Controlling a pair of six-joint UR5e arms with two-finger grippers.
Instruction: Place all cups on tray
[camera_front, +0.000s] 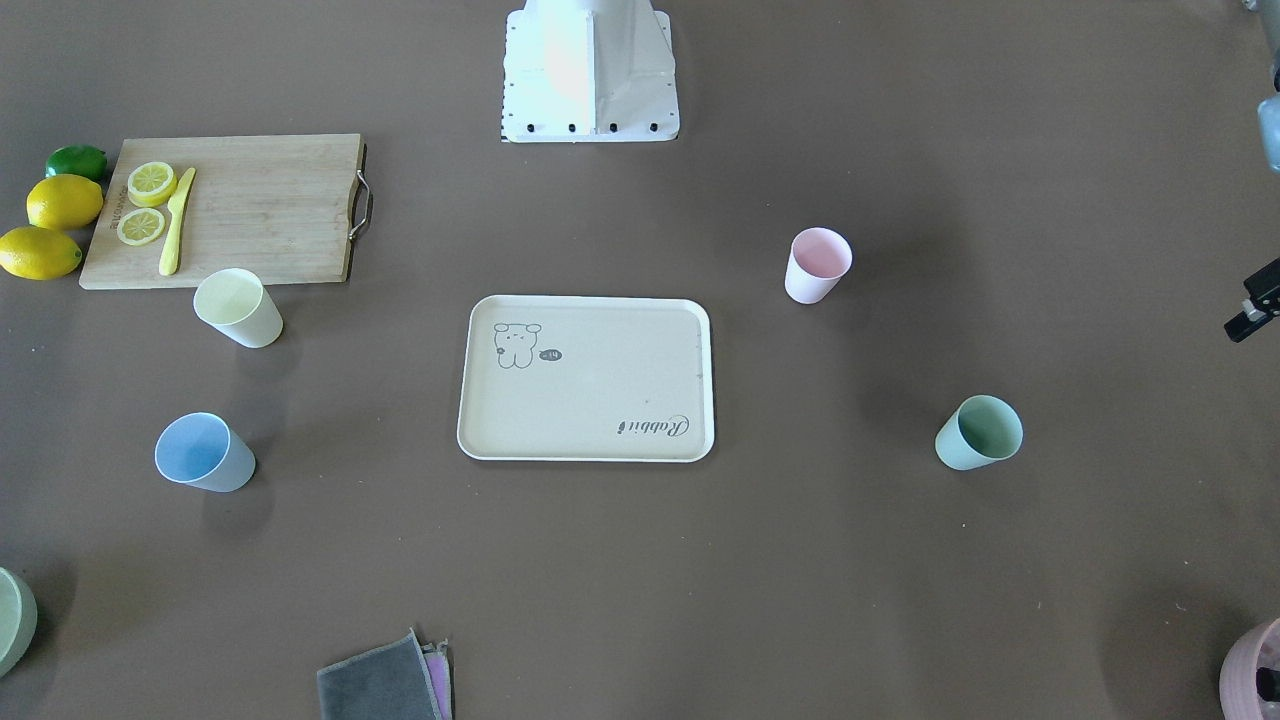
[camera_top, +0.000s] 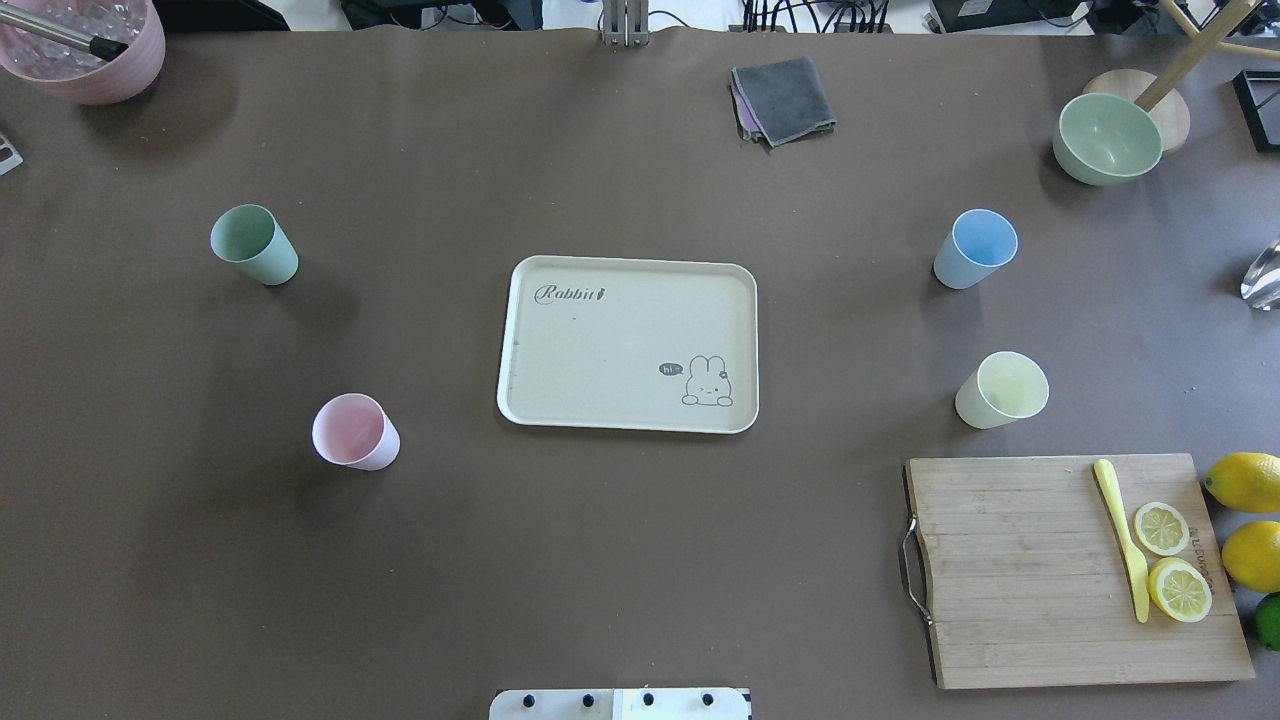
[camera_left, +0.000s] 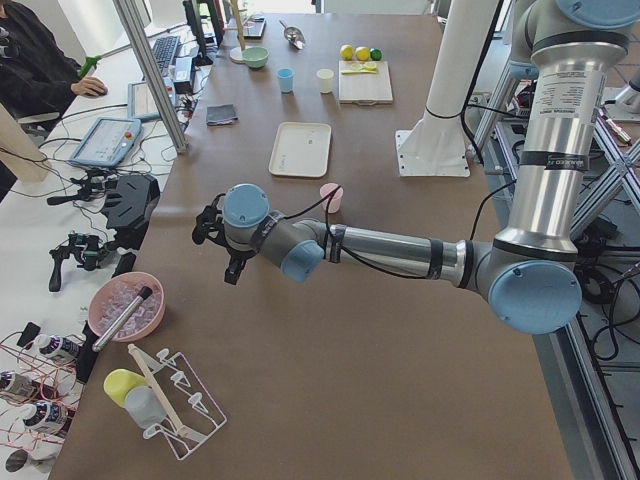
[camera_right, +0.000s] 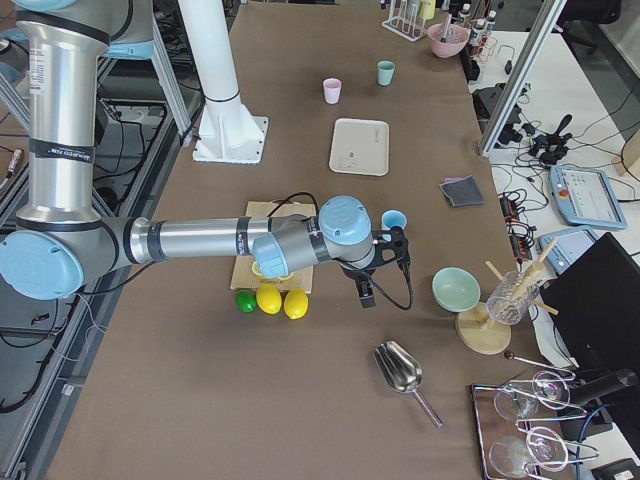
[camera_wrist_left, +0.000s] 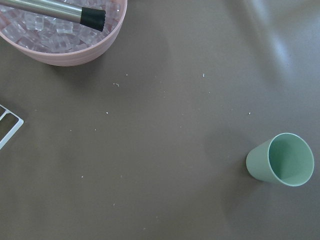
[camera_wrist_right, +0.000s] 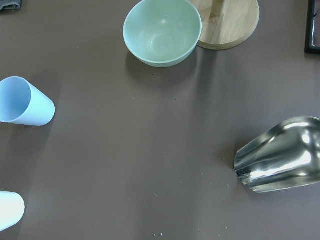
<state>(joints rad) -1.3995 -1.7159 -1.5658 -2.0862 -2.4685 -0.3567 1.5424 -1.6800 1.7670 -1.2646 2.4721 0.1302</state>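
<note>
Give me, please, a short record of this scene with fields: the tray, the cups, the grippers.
tray: centre of table, nothing on it
cups on tray: none
robot's left side: mint green cup, pink cup, upright
robot's right side: light blue cup, pale yellow cup, upright
left gripper: over table, state unclear
right gripper: over table, state unclear

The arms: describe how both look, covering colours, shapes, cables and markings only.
Both the left arm and the right arm are round silver metal tubes joined by grey joints with light blue caps. A printed label with small text wraps each upright link. A thin black cable loops along each wrist. The left gripper and the right gripper are black.
</note>
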